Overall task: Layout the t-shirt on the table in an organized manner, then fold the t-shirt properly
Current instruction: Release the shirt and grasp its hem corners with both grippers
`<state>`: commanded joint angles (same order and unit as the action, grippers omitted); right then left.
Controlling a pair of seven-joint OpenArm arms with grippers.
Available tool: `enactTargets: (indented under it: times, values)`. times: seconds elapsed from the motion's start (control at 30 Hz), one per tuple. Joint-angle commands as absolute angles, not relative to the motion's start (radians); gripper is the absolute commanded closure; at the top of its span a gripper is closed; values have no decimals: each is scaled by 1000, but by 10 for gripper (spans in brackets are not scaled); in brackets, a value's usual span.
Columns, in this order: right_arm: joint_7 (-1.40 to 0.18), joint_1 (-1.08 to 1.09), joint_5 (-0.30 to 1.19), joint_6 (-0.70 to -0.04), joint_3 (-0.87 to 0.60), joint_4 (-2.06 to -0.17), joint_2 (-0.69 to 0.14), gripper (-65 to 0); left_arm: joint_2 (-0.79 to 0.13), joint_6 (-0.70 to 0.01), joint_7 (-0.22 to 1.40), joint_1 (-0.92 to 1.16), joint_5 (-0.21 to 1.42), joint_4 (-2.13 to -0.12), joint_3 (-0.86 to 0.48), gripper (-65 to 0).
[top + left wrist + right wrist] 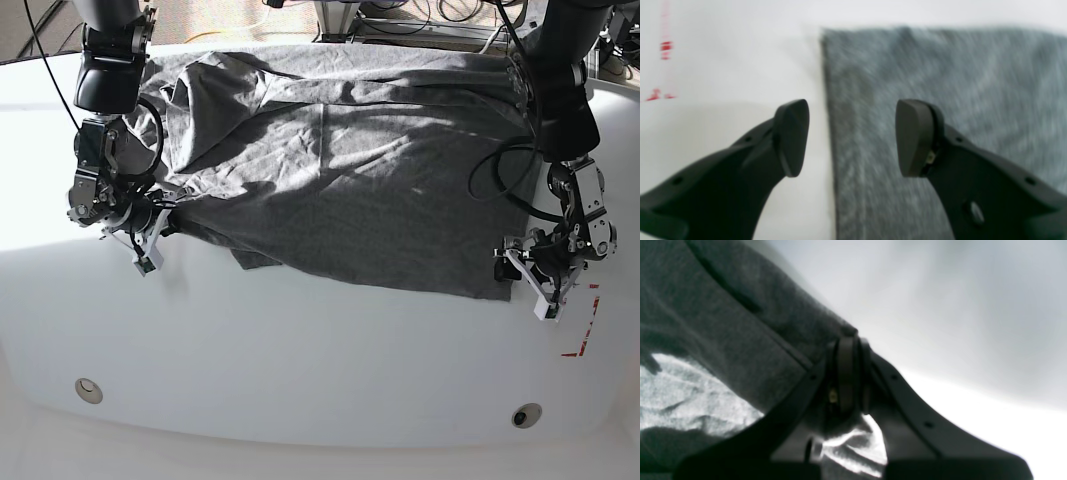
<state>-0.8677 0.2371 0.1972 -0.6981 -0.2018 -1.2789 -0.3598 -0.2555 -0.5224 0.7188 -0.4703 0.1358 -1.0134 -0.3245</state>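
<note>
The dark grey t-shirt (340, 170) lies spread and wrinkled across the far half of the white table (300, 360). On the left of the base view my right gripper (166, 222) is shut on the cloth's left edge. In the right wrist view, the right gripper (847, 343) pinches a fold of the t-shirt (723, 323), lifted a little off the table (973, 406). My left gripper (510, 264) is open at the cloth's near right corner. In the left wrist view, the left gripper (853, 136) straddles the straight edge of the t-shirt (940, 83), with one finger over the bare table (723, 66).
Red tape marks (583, 335) lie on the table just right of my left gripper, and the red tape (666, 46) also shows in the left wrist view. Two round grommet holes (88, 388) (526, 413) sit near the front edge. Cables and equipment stand behind the table.
</note>
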Motion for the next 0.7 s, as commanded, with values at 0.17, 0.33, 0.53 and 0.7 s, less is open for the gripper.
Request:
enactTargets:
  times: [0.17,0.33,0.53,0.7]
  values:
    - [-889,234,200,-698,-200,-1317,-358,0,-255,-492,674,-501,136,-952,-325,-385]
    - [-914,232,206,-698,-200,-1345,-358,0,-255,-486,657,-533,136,-885,-323,-385]
    - [-951,205,206,-698,-200,-1438,-358,0,-223,-490,628,-562,134,-805,-321,-385]
    - [-983,193,206,-698,-196,-1495,-357,0,-197,-490,607,-561,131,-756,-320,-385]
